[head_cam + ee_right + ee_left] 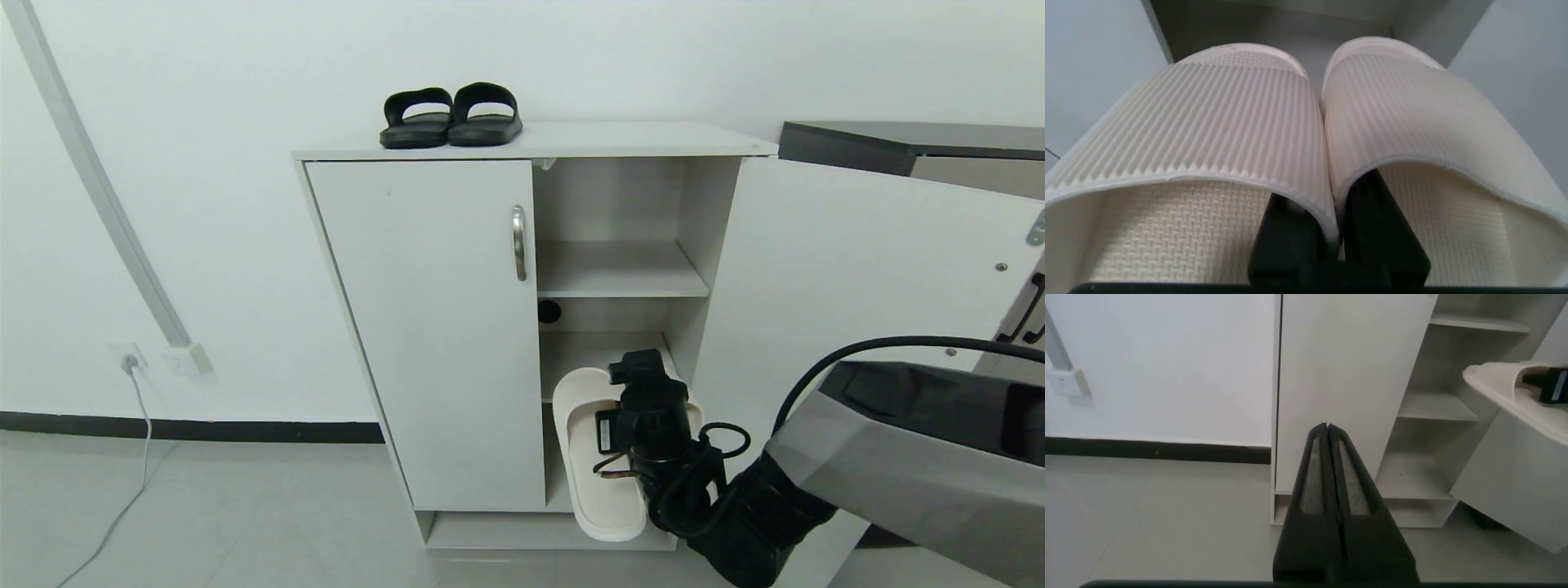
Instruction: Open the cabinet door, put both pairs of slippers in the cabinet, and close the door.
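White cabinet [424,327] stands open; right gripper [1331,233], jaws pinching cream slippers [584,441], should next shelve them; left gripper [1327,437], jaws pressed together.

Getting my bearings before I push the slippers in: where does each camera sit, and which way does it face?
Head view: on the head, facing forward and down at the cabinet, right door open; the right arm shows.
Left wrist view: low, facing the cabinet's closed left door over the shut left claw.
Right wrist view: behind the right claw, looking along the white slippers it grips into the cabinet.
Shared: all three show the white slippers.
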Controlling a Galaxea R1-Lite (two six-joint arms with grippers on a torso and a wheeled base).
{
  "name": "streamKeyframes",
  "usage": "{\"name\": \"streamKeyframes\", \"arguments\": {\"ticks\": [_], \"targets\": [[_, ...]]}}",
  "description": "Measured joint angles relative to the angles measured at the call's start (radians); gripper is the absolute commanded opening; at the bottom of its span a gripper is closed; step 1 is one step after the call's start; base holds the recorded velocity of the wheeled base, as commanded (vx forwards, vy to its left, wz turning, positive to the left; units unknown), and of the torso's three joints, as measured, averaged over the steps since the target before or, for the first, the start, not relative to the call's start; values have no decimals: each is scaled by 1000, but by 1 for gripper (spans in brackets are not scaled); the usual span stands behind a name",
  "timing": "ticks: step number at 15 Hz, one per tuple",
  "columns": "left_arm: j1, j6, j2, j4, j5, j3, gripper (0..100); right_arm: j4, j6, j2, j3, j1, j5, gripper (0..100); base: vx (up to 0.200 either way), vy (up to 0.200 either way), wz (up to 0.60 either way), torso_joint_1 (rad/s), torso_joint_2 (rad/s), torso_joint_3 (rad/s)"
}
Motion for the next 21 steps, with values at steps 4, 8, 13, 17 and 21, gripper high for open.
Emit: {"name": "streamKeyframes", "arguments": {"ticks": [4,8,13,17,21], "targets": [[1,0,0,0,0,0,0,3,5,82,-75,-11,0,0,0,0,0,0,0,0],[1,0,0,0,0,0,0,4,5,121,-94,-15,-1,0,0,0,0,0,0,0],[0,2,0,0,-1,0,0,3,6,140,-99,-14,0,0,0,0,0,1,1,-36],[1,3,0,0,-1,0,0,4,6,149,-114,-16,-1,0,0,0,0,2,2,-178],[0,3,0,0,-1,0,0,1,4,162,-143,-19,-21,0,0,0,0,5,5,-198]]}}
